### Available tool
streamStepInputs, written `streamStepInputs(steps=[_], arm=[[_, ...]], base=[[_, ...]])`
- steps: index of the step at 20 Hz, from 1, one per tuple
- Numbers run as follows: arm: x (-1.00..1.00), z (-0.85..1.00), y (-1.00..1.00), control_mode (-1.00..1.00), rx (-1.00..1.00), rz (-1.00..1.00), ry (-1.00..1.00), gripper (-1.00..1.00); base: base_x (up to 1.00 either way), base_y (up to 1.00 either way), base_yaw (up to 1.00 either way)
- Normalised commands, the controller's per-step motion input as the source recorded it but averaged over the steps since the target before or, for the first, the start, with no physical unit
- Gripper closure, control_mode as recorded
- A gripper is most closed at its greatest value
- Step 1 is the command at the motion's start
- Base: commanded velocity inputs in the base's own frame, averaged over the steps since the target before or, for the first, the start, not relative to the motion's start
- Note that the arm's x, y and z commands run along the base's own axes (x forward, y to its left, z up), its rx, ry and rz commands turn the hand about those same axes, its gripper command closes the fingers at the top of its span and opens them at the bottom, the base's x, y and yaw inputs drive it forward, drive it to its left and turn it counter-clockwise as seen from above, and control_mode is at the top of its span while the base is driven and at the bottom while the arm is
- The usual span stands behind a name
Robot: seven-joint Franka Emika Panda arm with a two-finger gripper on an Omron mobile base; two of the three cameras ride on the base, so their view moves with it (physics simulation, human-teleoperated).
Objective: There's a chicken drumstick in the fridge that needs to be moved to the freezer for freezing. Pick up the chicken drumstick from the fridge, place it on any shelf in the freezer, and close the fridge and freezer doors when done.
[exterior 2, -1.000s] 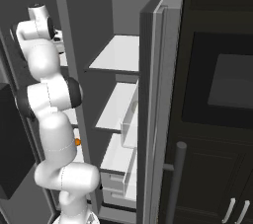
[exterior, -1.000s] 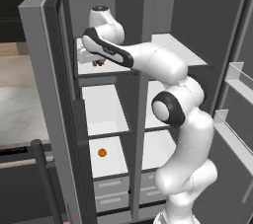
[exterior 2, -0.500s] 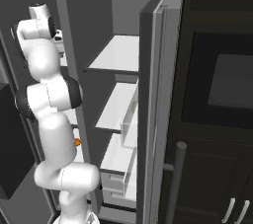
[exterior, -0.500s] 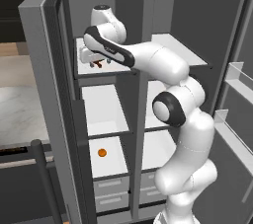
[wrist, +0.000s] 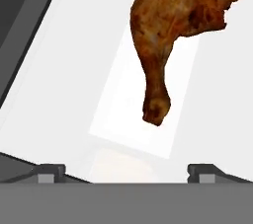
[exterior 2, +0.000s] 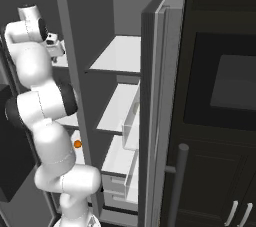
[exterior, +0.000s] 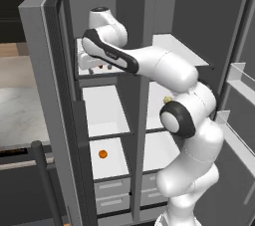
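Observation:
The chicken drumstick [wrist: 173, 30] is reddish-brown and lies on the white shelf [wrist: 69, 85], its thin end toward the hand and free of the fingers. My gripper [wrist: 126, 170] is open, its two tips wide apart just short of the bone end. From the left base, the gripper [exterior: 91, 63] reaches over the top shelf [exterior: 99, 73] of the freezer [exterior: 107, 115], the narrower left half, with the drumstick [exterior: 103, 67] a dark speck beside it. The right base view has the gripper [exterior 2: 54, 46] at that same shelf. The fridge [exterior: 174, 46] and both doors stand open.
A small orange ball [exterior: 102, 154] [exterior 2: 77, 144] sits on a lower freezer shelf. A yellow-tan lump [exterior: 168, 100] peeks out behind my elbow in the fridge. The freezer door [exterior: 42, 80] stands left, the fridge door [exterior 2: 155, 101] with its bins right. Dark oven cabinets [exterior 2: 225, 96] are beyond.
The jaws have opened wide and let go of the drumstick, which now rests on the top freezer shelf. The arm has drawn back from it.

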Motion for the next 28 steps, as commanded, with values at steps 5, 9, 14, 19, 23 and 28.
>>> streamStepInputs(steps=[5, 9, 14, 19, 23, 28], arm=[[-0.63, 0.00, -0.27, -1.00, 0.01, -0.05, 0.00, -1.00], [-0.69, 0.00, -0.38, -1.00, 0.00, -0.04, 0.00, -1.00], [-0.73, 0.00, -0.37, -1.00, 0.00, -0.04, 0.00, -1.00], [-0.87, 0.00, -0.27, -1.00, 0.00, -0.04, 0.00, -1.00], [-0.87, 0.07, -0.43, -1.00, 0.00, -0.03, 0.00, -1.00], [-0.63, 0.01, -0.63, -1.00, 0.00, 0.00, 0.00, -1.00]], base=[[0.00, 0.00, 0.00], [0.00, 0.00, 0.00], [0.00, 0.00, 0.00], [0.00, 0.00, 0.00], [0.00, 0.00, 0.00], [0.00, 0.00, 0.00]])
